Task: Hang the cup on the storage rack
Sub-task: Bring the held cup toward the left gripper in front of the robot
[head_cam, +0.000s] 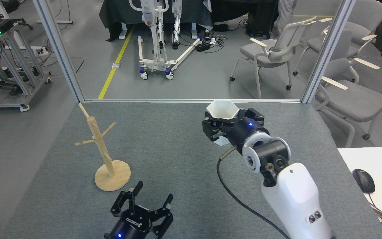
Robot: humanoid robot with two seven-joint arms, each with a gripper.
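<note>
The right gripper [218,130] is closed around the white cup [222,113] and holds it up in the air above the far part of the gray table [177,139], with the cup's open top facing up. The wooden storage rack [106,156] stands on the table's left side, well apart from the cup. The left gripper [146,207] sits low near the front edge with its fingers spread open, holding nothing, just beside the rack's round base.

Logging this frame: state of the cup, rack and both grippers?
cup: upright, lifted off the table, held by the right gripper.
storage rack: upright on the table, pegs bare.
right gripper: shut on the cup.
left gripper: open, empty.
</note>
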